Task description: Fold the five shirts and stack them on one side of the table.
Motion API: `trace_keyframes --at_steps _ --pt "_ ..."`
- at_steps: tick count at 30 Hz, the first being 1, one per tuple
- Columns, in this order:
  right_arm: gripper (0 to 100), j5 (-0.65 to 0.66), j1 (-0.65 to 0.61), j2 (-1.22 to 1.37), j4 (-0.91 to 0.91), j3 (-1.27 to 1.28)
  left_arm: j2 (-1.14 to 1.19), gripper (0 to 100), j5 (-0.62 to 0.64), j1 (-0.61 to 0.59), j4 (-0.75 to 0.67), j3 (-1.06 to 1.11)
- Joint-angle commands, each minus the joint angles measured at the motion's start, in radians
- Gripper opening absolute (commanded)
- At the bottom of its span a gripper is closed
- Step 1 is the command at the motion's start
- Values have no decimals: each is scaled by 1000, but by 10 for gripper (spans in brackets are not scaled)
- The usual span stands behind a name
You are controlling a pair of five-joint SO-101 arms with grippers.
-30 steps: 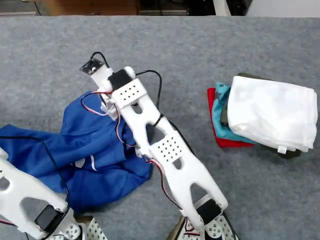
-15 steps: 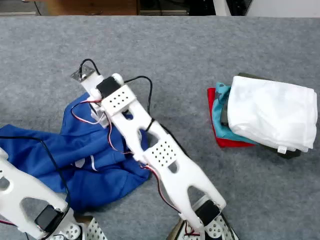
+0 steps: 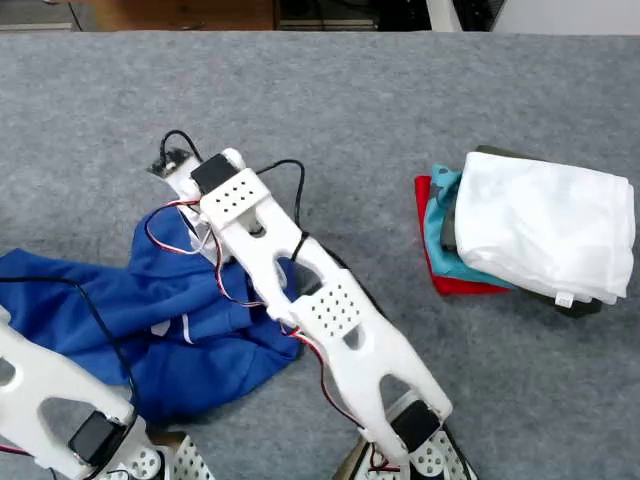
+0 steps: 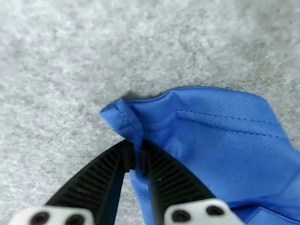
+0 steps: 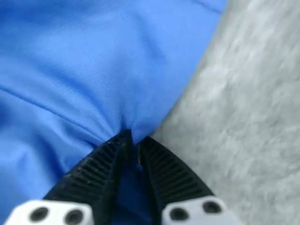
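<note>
Blue shirt held at two points.
The left gripper clamped its hemmed corner, the right gripper a fold near its edge; it lay crumpled on the table, apart from the folded stack.

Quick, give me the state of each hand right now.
Left hand: closed on the hemmed corner of the blue mesh-fabric shirt.
Right hand: closed on a pinched fold of the same shirt.

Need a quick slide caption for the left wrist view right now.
Left claw shut on a hemmed corner of the blue shirt, against the grey table.
</note>
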Motion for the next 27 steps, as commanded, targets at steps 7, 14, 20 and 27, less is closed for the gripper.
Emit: trace_keyframes --at_steps 7,14,20,27 --pt "5 106 16 -332 14 440 -85 20 -74 -15 11 2" --pt "111 115 94 -456 -12 496 -179 20 -123 -41 12 5" --pt "137 120 119 -578 11 404 -220 20 -167 -34 12 80" --pt "169 97 140 -484 -115 295 -223 20 -167 -31 12 132"
